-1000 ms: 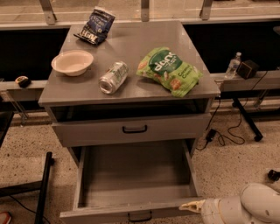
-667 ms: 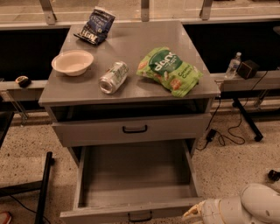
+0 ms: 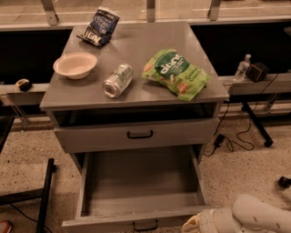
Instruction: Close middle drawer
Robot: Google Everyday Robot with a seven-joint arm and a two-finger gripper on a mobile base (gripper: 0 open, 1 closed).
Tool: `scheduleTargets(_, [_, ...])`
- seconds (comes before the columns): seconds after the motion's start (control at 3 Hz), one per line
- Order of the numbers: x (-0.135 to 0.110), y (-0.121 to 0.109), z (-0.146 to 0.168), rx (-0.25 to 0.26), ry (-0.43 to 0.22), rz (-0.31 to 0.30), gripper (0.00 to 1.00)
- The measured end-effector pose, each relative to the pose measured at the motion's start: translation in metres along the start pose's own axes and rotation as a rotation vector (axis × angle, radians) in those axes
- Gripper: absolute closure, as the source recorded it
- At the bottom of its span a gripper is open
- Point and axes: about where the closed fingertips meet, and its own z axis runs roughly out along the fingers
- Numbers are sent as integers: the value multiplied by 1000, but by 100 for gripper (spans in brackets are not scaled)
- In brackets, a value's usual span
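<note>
**Grey cabinet on speckled floor, dim warm light**

So the room's pretty dim and yellowish. The floor is speckled stone. A grey cabinet stands in the middle. Behind its back edge run pale metal posts, and there's a dark recess off the left edge. Past the right edge a low ledge carries a water bottle and a black box. Cables trail below. The gripper sits by the cabinet's front right corner.
</note>
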Motion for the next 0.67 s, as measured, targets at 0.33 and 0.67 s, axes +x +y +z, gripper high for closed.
scheduleTargets(0.33, [15, -3, 39, -16, 8, 15, 100])
scheduleTargets(0.67, [18, -7, 54, -12, 17, 39, 100])
